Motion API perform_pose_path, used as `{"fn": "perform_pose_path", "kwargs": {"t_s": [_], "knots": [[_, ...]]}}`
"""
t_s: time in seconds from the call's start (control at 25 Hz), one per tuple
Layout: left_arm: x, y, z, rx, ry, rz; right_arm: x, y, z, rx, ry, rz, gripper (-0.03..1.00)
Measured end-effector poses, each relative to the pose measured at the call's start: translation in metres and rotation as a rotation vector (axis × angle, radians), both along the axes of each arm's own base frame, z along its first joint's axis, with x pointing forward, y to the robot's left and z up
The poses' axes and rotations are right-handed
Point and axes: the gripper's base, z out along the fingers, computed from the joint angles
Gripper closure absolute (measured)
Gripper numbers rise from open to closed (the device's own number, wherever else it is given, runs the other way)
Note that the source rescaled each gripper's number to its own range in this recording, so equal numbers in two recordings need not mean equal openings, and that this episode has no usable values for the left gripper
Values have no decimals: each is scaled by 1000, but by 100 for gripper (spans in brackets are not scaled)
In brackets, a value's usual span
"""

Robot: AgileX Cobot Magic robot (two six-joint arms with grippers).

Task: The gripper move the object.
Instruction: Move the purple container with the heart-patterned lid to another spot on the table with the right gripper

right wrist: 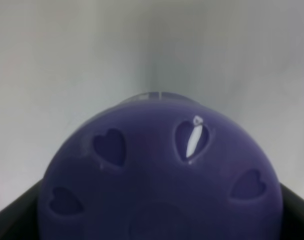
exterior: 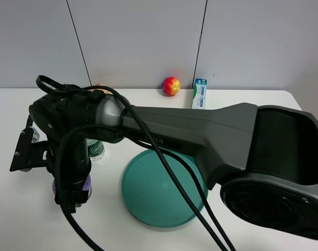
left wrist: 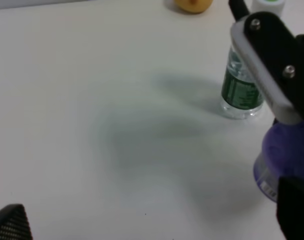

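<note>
The right arm reaches across the middle of the table (exterior: 23, 219) because the jar (exterior: 86, 183) stands on the far left side, near the front edge and just left of the teal plate (exterior: 159, 206). The right claw (exterior: 71, 192) comes straight down on it, probably because the jar is squat and easiest to take from above. In the right wrist view the purple lid with its heart-shaped cut-outs fills the frame, and a black jaw stands at each side of it, against the rim. The claw therefore appears closed on the jar. Whether the jar's base rests on the table or is just clear of it cannot be told.

A green-labelled water bottle (left wrist: 240, 90) stands upright just behind the jar, close but apart from it. Any move of the jar looks safer away from the bottle, so as not to knock it over.

Both fingers of the left claw (left wrist: 11, 225) show over bare table, well apart from the jar. The left claw is wide open and empty.
</note>
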Motion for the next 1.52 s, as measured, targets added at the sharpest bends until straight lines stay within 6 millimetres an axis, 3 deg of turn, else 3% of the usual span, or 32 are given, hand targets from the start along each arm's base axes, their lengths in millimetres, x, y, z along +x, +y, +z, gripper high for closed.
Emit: {"fn": "perform_pose_path", "kwargs": {"t_s": [0.76,1.52], "knots": [[0,0,0,0,0,0,4,8,-49,-28,3,29,95],[0,0,0,0,0,0,5,11,-60,-20,0,24,96]]}}
